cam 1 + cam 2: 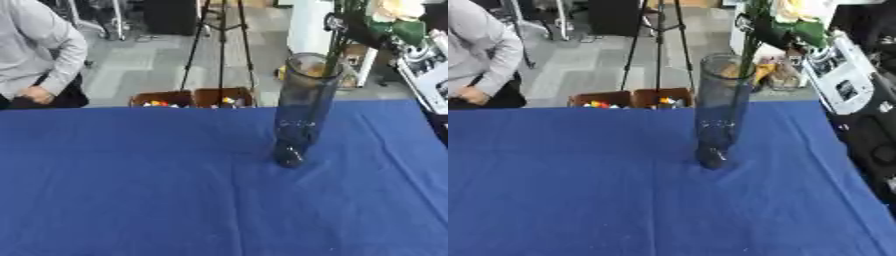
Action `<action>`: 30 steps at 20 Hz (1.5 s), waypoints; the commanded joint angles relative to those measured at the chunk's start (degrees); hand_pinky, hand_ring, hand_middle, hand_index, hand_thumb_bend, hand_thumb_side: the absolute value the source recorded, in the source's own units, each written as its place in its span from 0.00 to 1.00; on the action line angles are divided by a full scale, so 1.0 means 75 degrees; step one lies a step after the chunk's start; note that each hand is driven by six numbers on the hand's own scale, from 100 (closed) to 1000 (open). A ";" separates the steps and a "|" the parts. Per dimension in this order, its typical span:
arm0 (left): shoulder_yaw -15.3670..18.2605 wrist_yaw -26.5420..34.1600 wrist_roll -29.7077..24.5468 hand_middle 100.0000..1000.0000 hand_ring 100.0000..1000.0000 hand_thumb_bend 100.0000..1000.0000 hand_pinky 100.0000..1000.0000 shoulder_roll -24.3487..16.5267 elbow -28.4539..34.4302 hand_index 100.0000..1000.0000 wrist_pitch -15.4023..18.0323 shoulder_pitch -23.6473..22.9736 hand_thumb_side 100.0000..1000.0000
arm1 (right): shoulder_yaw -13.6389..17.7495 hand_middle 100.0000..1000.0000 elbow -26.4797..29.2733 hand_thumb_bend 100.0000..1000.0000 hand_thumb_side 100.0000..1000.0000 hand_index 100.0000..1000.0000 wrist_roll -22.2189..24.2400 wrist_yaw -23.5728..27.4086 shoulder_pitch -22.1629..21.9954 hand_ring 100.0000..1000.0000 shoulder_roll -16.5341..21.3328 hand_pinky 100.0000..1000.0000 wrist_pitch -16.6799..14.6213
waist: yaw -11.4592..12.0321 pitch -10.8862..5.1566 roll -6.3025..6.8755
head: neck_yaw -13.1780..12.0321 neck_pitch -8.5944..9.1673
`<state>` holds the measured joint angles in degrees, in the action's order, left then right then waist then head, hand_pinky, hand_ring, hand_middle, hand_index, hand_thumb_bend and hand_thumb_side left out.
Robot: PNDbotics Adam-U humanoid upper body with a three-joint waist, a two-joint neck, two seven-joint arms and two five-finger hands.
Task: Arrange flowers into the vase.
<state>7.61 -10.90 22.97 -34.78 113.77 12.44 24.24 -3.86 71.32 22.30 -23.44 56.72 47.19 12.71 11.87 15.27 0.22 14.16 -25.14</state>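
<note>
A tall clear glass vase (302, 110) stands upright on the blue tablecloth (131, 190), right of the middle. A flower with a cream bloom (398, 9) and green leaves hangs at the top right. Its dark green stem (745, 60) runs down through the vase's mouth into the upper part of the glass. My right hand (348, 27), a dark shape at the top right above the vase, is curled round the stem just below the bloom. Its forearm (840, 75) comes in from the right edge. My left hand shows in neither view.
Beyond the table's far edge stand brown boxes (192, 97) holding small coloured things. A tripod (219, 45) and a white column (308, 25) stand on the floor behind them. The table's right edge (859, 165) runs well to the right of the vase.
</note>
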 commanded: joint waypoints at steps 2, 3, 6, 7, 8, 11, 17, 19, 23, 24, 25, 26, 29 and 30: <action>0.0088 -0.0009 0.0034 0.80 0.82 0.00 0.55 -0.0257 0.0110 0.84 0.0008 0.0109 1.00 | -0.0021 0.93 -0.0074 0.27 1.00 0.95 0.0405 -0.0148 0.0067 0.98 0.0284 0.97 -0.0350 | -0.0001 -0.0188 -0.0098 | -0.0016 0.0059; 0.0089 -0.0010 0.0036 0.80 0.82 0.00 0.55 -0.0256 0.0110 0.84 0.0007 0.0108 1.00 | -0.0022 0.94 -0.0099 0.37 1.00 0.96 0.0516 -0.0166 0.0062 0.98 0.0286 0.98 -0.0442 | -0.0003 -0.0186 -0.0098 | -0.0013 0.0062; 0.0091 -0.0012 0.0041 0.80 0.82 0.00 0.55 -0.0254 0.0110 0.84 0.0004 0.0101 1.00 | 0.0014 0.96 -0.0144 0.47 1.00 0.98 0.0847 -0.0193 0.0074 1.00 0.0298 0.99 -0.0658 | -0.0011 -0.0190 -0.0101 | -0.0015 0.0056; 0.0091 -0.0012 0.0041 0.80 0.82 0.00 0.55 -0.0254 0.0110 0.84 0.0004 0.0099 1.00 | 0.0014 0.97 -0.0155 0.50 1.00 0.98 0.0958 -0.0204 0.0073 1.00 0.0303 0.99 -0.0714 | -0.0015 -0.0194 -0.0103 | -0.0011 0.0055; 0.0092 -0.0012 0.0043 0.80 0.82 0.00 0.55 -0.0253 0.0110 0.84 0.0003 0.0098 1.00 | 0.0016 0.97 -0.0166 0.57 1.00 0.98 0.1069 -0.0218 0.0074 1.00 0.0307 0.99 -0.0760 | -0.0017 -0.0196 -0.0105 | -0.0009 0.0056; 0.0092 -0.0012 0.0046 0.80 0.82 0.00 0.55 -0.0252 0.0110 0.84 0.0004 0.0098 1.00 | 0.0029 0.97 -0.0196 0.63 1.00 0.99 0.1405 -0.0275 0.0082 1.00 0.0315 0.99 -0.0853 | -0.0028 -0.0206 -0.0107 | -0.0009 0.0058; 0.0093 -0.0013 0.0050 0.80 0.82 0.00 0.55 -0.0251 0.0110 0.84 0.0005 0.0094 1.00 | 0.0163 0.97 -0.0136 0.63 1.00 0.99 0.1825 -0.0377 0.0112 1.00 0.0316 0.99 -0.0866 | -0.0035 -0.0209 -0.0104 | -0.0014 0.0057; 0.0094 -0.0013 0.0050 0.80 0.82 0.00 0.55 -0.0251 0.0110 0.84 0.0004 0.0094 1.00 | 0.0174 0.97 -0.0124 0.63 1.00 0.99 0.1852 -0.0387 0.0113 1.00 0.0315 0.99 -0.0861 | -0.0036 -0.0209 -0.0104 | -0.0014 0.0057; 0.0092 -0.0014 0.0050 0.80 0.82 0.00 0.55 -0.0250 0.0110 0.84 -0.0005 0.0073 1.00 | 0.0163 0.99 -0.0127 0.71 1.00 1.00 0.1961 -0.0487 0.0075 1.00 0.0389 1.00 -0.0876 | -0.0053 -0.0231 -0.0102 | -0.0017 0.0060; 0.0092 -0.0015 0.0050 0.80 0.82 0.00 0.55 -0.0249 0.0110 0.84 -0.0010 0.0062 1.00 | 0.0187 0.99 -0.0115 0.73 1.00 1.00 0.2042 -0.0556 0.0070 1.00 0.0412 1.00 -0.0901 | -0.0061 -0.0238 -0.0099 | -0.0020 0.0056; 0.0092 -0.0017 0.0051 0.80 0.82 0.00 0.55 -0.0248 0.0110 0.84 -0.0014 0.0053 1.00 | 0.0218 1.00 -0.0101 0.74 1.00 1.00 0.2114 -0.0621 0.0066 1.00 0.0429 1.00 -0.0924 | -0.0068 -0.0243 -0.0096 | -0.0020 0.0055; 0.0094 -0.0019 0.0053 0.80 0.82 0.00 0.55 -0.0248 0.0110 0.84 -0.0016 0.0049 1.00 | 0.0245 1.00 -0.0089 0.74 1.00 1.00 0.2175 -0.0679 0.0060 1.00 0.0442 1.00 -0.0943 | -0.0072 -0.0246 -0.0094 | -0.0018 0.0059; 0.0098 -0.0024 0.0060 0.80 0.82 0.00 0.55 -0.0254 0.0110 0.84 -0.0016 0.0045 1.00 | 0.0306 1.00 -0.0049 0.74 1.00 1.00 0.2279 -0.0787 0.0019 1.00 0.0491 1.00 -0.0986 | -0.0086 -0.0253 -0.0083 | -0.0019 0.0064; 0.0102 -0.0026 0.0064 0.80 0.82 0.00 0.55 -0.0255 0.0110 0.84 -0.0017 0.0041 1.00 | 0.0326 1.00 -0.0027 0.74 1.00 1.00 0.2291 -0.0798 -0.0005 1.00 0.0515 1.00 -0.0997 | -0.0091 -0.0253 -0.0080 | -0.0022 0.0064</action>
<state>7.63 -10.94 23.25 -34.78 113.77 12.38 24.18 -2.40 69.86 39.13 -28.78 55.84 48.58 5.37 11.25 15.27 0.22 14.17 -25.13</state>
